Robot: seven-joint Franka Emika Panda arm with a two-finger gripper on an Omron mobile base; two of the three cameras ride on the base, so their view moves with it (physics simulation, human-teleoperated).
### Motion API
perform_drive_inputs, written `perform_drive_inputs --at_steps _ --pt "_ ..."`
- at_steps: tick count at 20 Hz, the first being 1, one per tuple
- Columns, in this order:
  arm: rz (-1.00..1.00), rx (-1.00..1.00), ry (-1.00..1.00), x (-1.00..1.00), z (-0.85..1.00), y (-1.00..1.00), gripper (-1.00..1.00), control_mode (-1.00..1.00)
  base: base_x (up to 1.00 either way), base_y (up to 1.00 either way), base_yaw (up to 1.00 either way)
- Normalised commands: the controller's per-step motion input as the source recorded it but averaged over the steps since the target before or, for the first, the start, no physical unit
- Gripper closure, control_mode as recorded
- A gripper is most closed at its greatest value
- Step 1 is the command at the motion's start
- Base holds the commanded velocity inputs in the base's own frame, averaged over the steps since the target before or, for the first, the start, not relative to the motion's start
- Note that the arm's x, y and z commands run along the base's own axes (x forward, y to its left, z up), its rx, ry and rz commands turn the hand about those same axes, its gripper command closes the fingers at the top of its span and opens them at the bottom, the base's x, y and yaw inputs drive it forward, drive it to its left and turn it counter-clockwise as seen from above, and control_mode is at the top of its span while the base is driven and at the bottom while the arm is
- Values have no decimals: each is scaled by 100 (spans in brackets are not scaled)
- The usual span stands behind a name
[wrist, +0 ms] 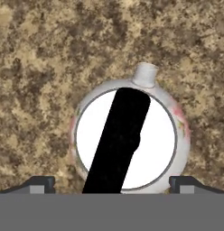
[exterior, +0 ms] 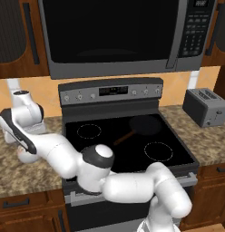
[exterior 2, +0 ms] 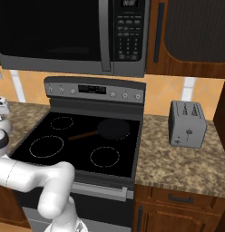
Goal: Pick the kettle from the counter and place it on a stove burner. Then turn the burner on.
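Gripper [wrist: 112, 182], wide open, hangs over the kettle [wrist: 130, 137] on the surface [wrist: 41, 67]; closing off-centre could miss the thin handle [wrist: 117, 140].

Dark frying pan [exterior: 145, 124] sits on the black stove [exterior: 100, 140] at two o'clock, its handle pointing to eight o'clock. Grey toaster [exterior 2: 187, 123] stands at three o'clock of the stove. Microwave [exterior: 119, 31] hangs at twelve o'clock.

Kitchen: stove [exterior: 128, 140], microwave [exterior: 119, 31], toaster [exterior 2: 188, 123], granite counter [exterior 2: 182, 163].
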Motion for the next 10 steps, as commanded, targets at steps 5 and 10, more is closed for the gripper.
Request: perform_drive_inputs --at_steps 5,10 --pt "0 0 -2 0 0 -1 -100 -100 0 0 0" --pt "-9 0 -2 0 -4 0 -100 -100 0 0 0"
